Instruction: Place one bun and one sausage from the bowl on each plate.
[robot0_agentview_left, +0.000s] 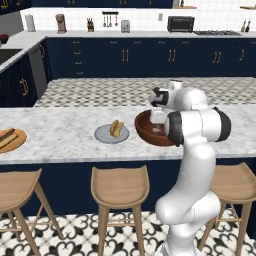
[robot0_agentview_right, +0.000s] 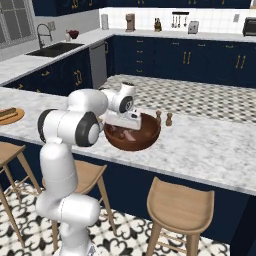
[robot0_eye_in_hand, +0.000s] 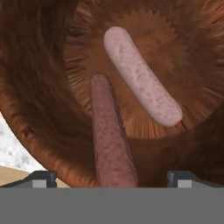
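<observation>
Two sausages lie in the wooden bowl (robot0_eye_in_hand: 39, 109) in the hand view: a darker reddish-brown sausage (robot0_eye_in_hand: 109, 135) running from the bowl's middle toward the camera, and a paler pink sausage (robot0_eye_in_hand: 142, 83) lying diagonally on the bowl floor, just beside the dark one and apart from it. The gripper (robot0_eye_in_hand: 111, 177) hangs over the bowl with its two finger tips (robot0_eye_in_hand: 43, 178) spread wide, either side of the dark sausage's near end. Fingers are apart and hold nothing.

Left base view: the bowl (robot0_agentview_left: 142, 127) sits on the marble counter (robot0_agentview_left: 65, 137), partly behind the arm. Left of the bowl is the grey plate (robot0_agentview_left: 102, 135) with a bun (robot0_agentview_left: 116, 128) on it. Far left of the bowl is the orange wooden plate (robot0_agentview_left: 17, 142), carrying what looks like a bun and a sausage, too small to be sure. The hand dips into the bowl here, fingers hidden.

Right base view: the bowl (robot0_agentview_right: 145, 137) is right in front of the arm, hand down inside it. Salt and pepper shakers (robot0_agentview_right: 164, 119) stand just behind the bowl. The wooden plate (robot0_agentview_right: 15, 116) shows at the far left edge.

Step in hand, I judge: fetching the sausage for the grey plate, which seems to have only a bun. Next move calls for lowering a little, closing on the dark sausage across its width, then lifting clear of the bowl's rim and carrying it left to the grey plate.
</observation>
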